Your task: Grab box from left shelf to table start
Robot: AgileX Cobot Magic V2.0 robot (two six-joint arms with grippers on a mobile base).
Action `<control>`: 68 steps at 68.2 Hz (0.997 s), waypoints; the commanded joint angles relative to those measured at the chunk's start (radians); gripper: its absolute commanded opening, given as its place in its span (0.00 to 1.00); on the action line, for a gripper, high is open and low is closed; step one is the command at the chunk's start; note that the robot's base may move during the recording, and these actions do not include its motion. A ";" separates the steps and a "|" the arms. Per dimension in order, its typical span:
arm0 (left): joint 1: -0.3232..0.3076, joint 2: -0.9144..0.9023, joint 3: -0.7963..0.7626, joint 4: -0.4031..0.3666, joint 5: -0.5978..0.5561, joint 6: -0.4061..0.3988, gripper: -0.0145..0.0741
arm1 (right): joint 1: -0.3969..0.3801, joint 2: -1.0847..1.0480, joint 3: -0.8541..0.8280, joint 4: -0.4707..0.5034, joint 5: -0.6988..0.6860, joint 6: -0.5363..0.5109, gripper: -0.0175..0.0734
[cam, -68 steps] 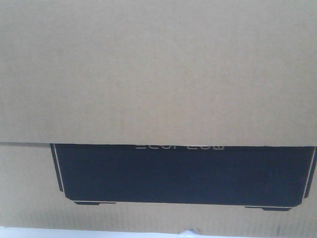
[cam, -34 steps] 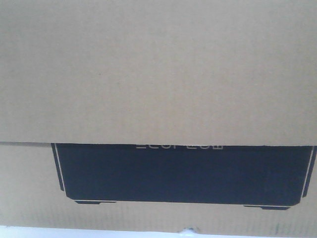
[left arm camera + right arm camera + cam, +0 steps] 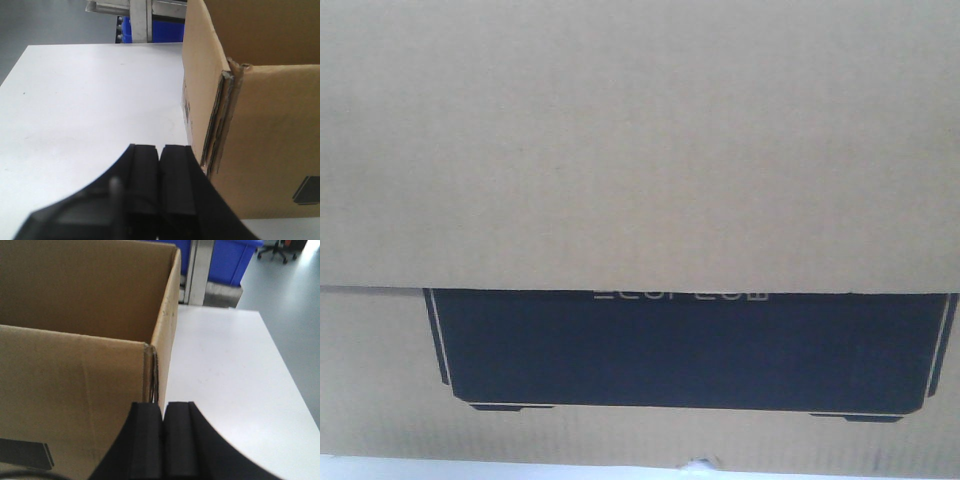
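Barely anything shifts since a second ago: the box (image 3: 640,150) fills the front view, its black panel (image 3: 685,350) sitting a touch higher low in the frame. It stands on the table (image 3: 85,105), shelf (image 3: 145,10) far at the top edge. Left gripper (image 3: 159,190) and right gripper (image 3: 162,440) have pads pressed together, holding nothing, at the box's near corners. Judging by this, the move is nearly complete; only backing away remains.
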 commanded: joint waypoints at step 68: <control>-0.006 -0.006 0.015 -0.003 -0.151 0.001 0.05 | -0.003 0.005 0.025 -0.011 -0.197 -0.004 0.26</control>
